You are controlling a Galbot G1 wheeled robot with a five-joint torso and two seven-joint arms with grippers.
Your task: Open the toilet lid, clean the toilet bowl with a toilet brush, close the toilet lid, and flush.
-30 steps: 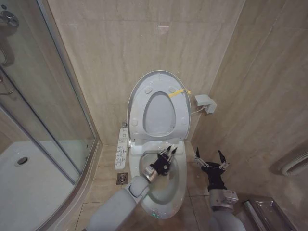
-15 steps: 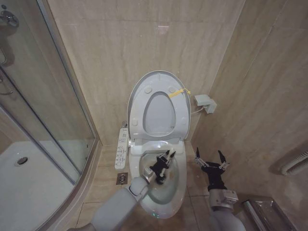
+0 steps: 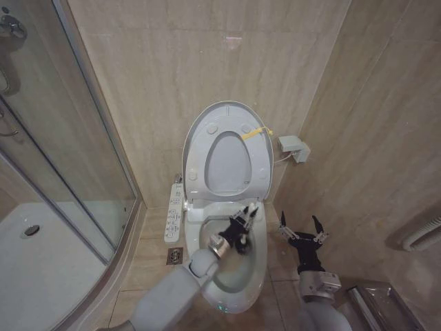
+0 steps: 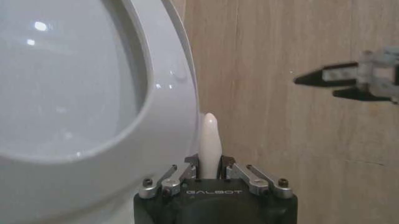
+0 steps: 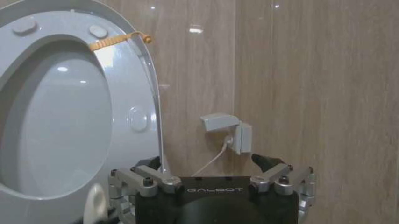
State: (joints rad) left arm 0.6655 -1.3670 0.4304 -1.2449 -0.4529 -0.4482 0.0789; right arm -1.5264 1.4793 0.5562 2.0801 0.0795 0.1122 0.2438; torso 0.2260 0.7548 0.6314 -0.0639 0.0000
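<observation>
Left hand grips the thin white stick-handled toilet brush over the white ceramic toilet bowl, right hand wide at three o'clock; scrub under the rim, low.

A glass shower enclosure with a white curved tray is seen at left. A small floor drain is set in the tiled floor. A white wall box with cable is mounted on the beige tiled wall.
</observation>
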